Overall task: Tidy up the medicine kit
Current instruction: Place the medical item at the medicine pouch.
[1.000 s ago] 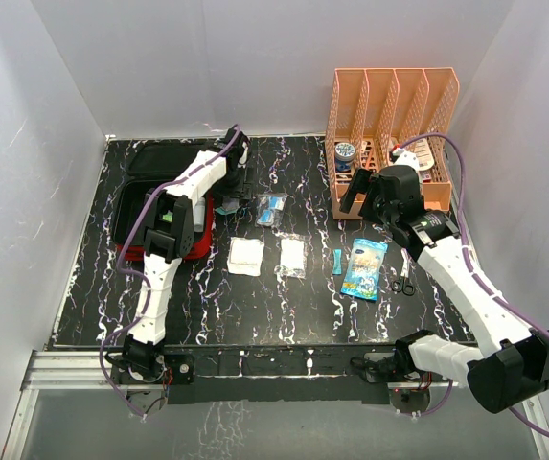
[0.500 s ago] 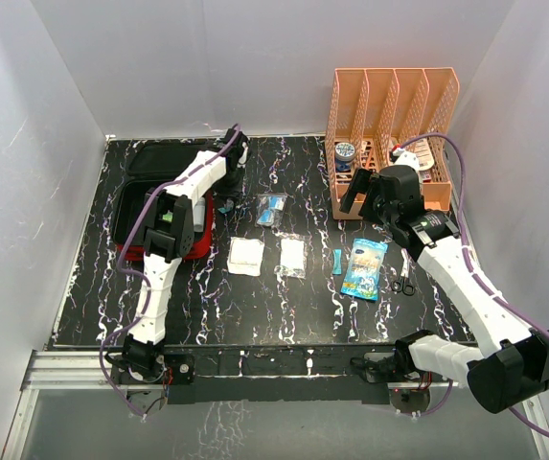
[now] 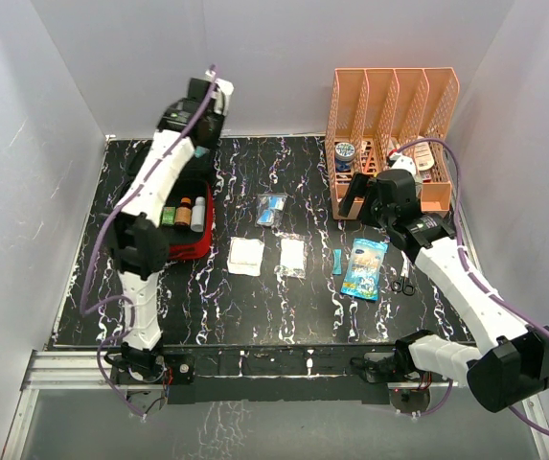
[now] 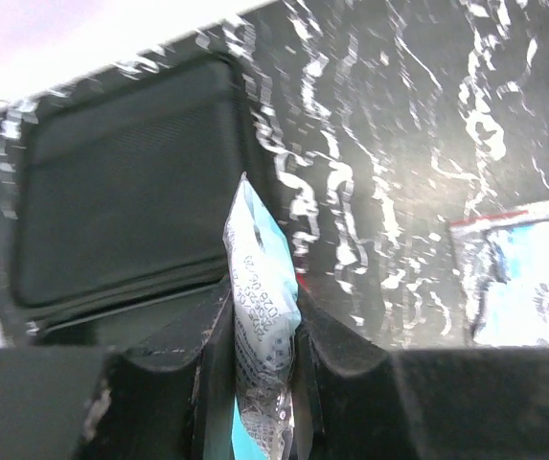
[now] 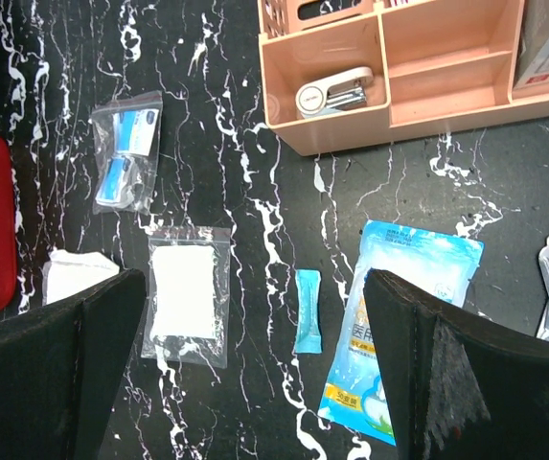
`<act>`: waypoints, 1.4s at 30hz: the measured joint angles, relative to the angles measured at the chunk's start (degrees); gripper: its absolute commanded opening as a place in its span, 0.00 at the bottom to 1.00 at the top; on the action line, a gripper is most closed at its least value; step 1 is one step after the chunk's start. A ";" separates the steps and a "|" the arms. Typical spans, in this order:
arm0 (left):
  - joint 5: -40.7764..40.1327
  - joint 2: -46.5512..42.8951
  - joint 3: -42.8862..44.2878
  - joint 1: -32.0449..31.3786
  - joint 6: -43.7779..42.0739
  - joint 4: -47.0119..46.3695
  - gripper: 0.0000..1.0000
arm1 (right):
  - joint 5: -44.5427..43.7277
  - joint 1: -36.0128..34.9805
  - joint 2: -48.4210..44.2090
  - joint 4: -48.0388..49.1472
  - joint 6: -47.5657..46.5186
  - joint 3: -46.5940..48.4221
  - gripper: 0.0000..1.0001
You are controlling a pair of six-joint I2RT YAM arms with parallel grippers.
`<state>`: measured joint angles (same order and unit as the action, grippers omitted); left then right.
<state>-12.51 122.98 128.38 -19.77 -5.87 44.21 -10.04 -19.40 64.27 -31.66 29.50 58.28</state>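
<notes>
The medicine kit [image 3: 194, 241] lies open on the tabletop [image 3: 255, 307], its black-lined lid [image 4: 121, 201] flat behind the red base, with small bottles [image 3: 184, 212] standing inside. The left tool [image 3: 197, 101] hangs raised above the kit's far side, clenched on a small white-and-blue packet [image 4: 260, 287]. To the right of the kit lie a white pad [image 3: 245, 256], a clear bag of gauze [image 3: 291, 257], a small bag [image 3: 272, 208] with a blue item, a teal sachet [image 3: 336, 261] and a blue pouch [image 3: 365, 268]. Farther right of the kit stands the orange-pink file rack [image 3: 389, 105]. The right tool [image 3: 355, 196] hovers just before that rack, released, jaws wide apart.
</notes>
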 measured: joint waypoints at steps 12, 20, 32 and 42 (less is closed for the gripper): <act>3.04 -12.61 -16.68 21.77 -5.46 0.66 0.29 | 2.69 0.00 5.60 3.98 -1.14 0.11 0.98; 8.98 -12.61 -28.09 24.48 -5.90 1.29 0.31 | 5.53 0.00 9.66 5.35 -2.23 2.38 0.98; 11.41 -14.60 -31.54 24.46 -6.75 0.59 0.45 | 6.12 0.00 10.14 6.25 -2.43 3.10 0.98; 11.93 -14.78 -32.68 24.35 -6.12 2.01 0.49 | 5.86 0.00 10.14 6.25 -2.40 3.10 0.98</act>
<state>-0.58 108.20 95.70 4.58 -11.99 46.22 -4.19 -19.40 74.41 -25.41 27.09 61.39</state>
